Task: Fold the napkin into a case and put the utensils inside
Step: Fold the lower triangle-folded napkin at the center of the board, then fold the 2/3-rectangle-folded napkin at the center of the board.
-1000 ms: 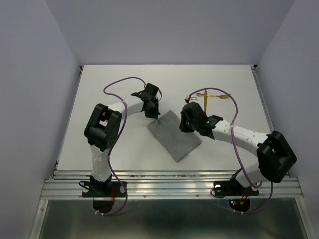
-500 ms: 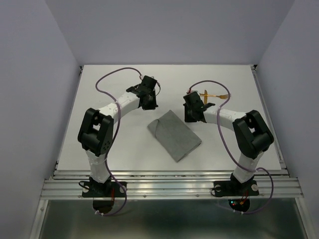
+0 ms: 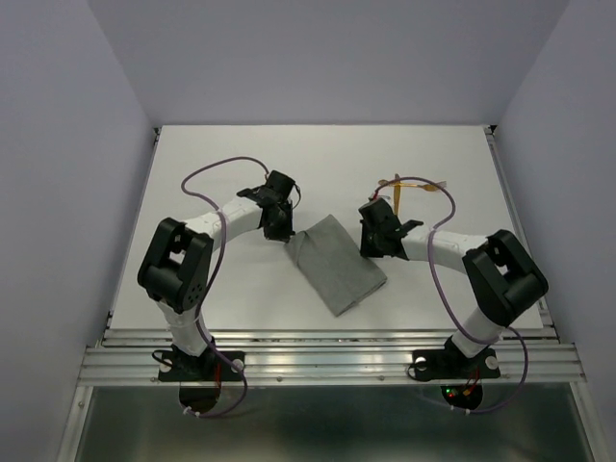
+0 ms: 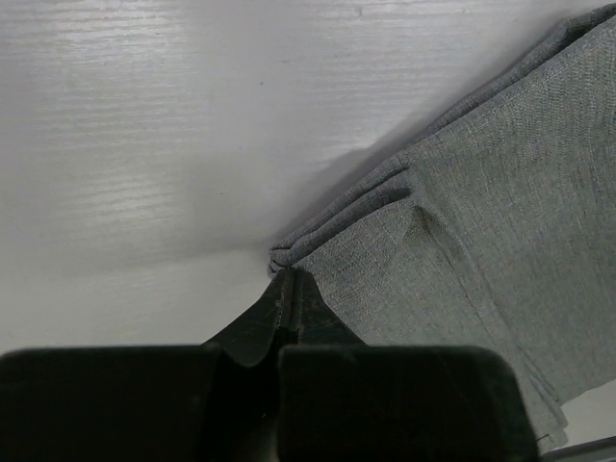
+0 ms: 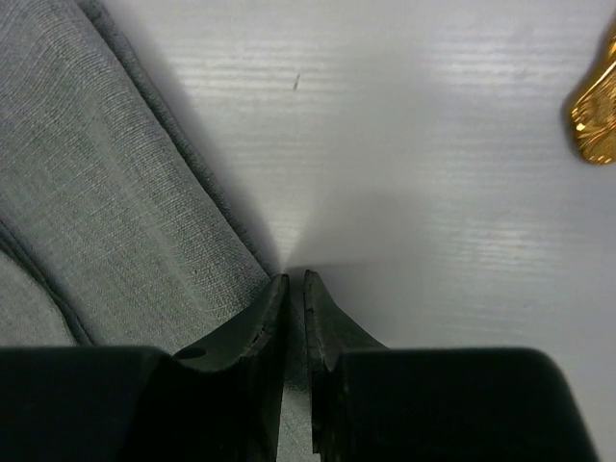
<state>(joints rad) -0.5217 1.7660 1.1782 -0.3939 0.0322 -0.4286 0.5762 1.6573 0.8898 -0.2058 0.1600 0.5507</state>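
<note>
The grey napkin lies folded into a narrow oblong, slanting across the middle of the table. My left gripper is shut, its tips touching the layered upper-left corner of the napkin; nothing shows between the jaws. My right gripper is low at the napkin's upper-right edge. Its jaws stand only a thin slit apart, the left finger over the edge of the napkin. The golden utensils lie crossed behind the right arm; one shiny end shows in the right wrist view.
The white table is walled at the back and both sides. A purple cable loops over each arm. A metal rail runs along the near edge by the arm bases.
Both grippers lifted away toward the back, then came down again at the napkin's upper-left corner and partway along its upper-right edge. The right jaws have narrowed slightly. The napkin has shifted slightly; the utensils stay put.
</note>
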